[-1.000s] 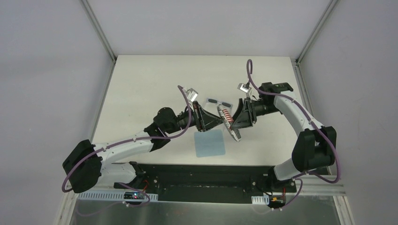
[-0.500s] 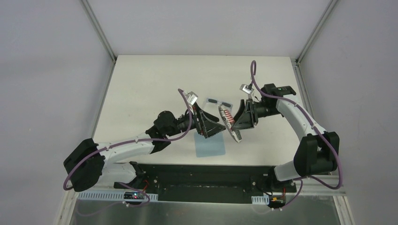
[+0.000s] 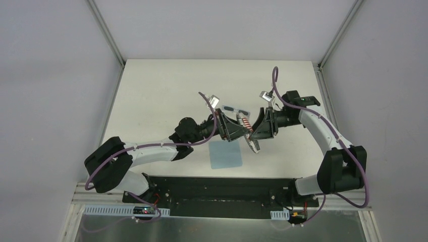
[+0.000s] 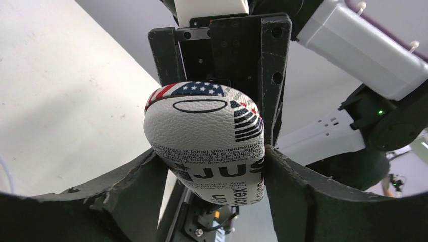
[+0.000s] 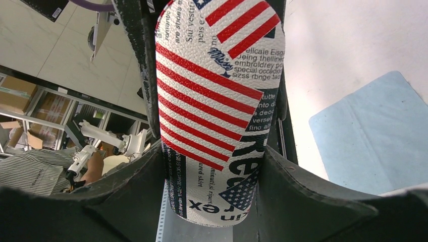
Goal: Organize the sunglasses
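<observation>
The sunglasses [image 3: 235, 109], white-framed with dark lenses, lie on the table just behind both grippers. An oblong printed case [image 3: 248, 133] with flag stripes and black lettering hangs tilted above the table. My right gripper [image 3: 254, 132] is shut on the case [image 5: 217, 101], its fingers [image 5: 298, 186] pressed against both long sides. From the left, my left gripper [image 3: 240, 132] straddles the other end of the case [image 4: 207, 136], and both its fingers [image 4: 298, 191] touch the case's sides. In the wrist views the left gripper [image 4: 212, 164] and right gripper [image 5: 212, 159] face each other.
A light blue square cloth [image 3: 225, 154] lies flat on the white table [image 3: 161, 91] in front of the grippers, also at the right in the right wrist view as the cloth [image 5: 373, 136]. Grey walls ring the table; the black base rail [image 3: 217, 191] runs along the near edge.
My left arm has reached further right and its jaws have opened wider and are now starting to close on the case's end. The right arm and case barely shifted.
</observation>
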Robot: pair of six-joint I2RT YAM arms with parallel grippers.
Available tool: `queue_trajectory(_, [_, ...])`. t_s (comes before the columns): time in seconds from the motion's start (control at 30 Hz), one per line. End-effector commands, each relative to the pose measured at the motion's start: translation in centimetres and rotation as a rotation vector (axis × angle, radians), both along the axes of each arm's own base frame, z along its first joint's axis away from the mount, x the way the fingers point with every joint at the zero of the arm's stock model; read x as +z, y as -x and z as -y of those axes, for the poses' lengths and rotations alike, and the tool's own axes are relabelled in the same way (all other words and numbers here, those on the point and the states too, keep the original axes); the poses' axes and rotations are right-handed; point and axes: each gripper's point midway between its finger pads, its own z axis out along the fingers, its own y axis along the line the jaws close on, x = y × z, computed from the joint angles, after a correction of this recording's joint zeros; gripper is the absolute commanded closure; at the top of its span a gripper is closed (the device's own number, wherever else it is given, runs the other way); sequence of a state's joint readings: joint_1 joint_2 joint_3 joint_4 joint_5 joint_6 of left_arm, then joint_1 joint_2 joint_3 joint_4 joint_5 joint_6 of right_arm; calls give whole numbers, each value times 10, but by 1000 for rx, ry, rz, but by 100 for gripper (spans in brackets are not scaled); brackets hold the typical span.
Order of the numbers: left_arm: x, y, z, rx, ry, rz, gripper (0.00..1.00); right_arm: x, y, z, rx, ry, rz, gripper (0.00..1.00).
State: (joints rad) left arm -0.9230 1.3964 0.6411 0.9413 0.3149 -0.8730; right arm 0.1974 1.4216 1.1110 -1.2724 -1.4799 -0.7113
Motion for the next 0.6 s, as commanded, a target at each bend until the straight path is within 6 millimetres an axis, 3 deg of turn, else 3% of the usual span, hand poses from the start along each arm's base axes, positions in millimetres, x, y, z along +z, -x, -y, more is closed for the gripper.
queue_trajectory(0.0, [18, 5, -5, -4, 90, 31, 38, 29, 2, -1, -6, -129, 1, 72])
queue_trajectory(0.3, [-27, -5, -35, 86, -30, 6, 43, 36, 0, 2, -6, -169, -45, 76])
queue_trajectory(0.57, [-42, -14, -34, 119, -60, -17, 44, 35, -13, 10, -54, -165, -76, 84])
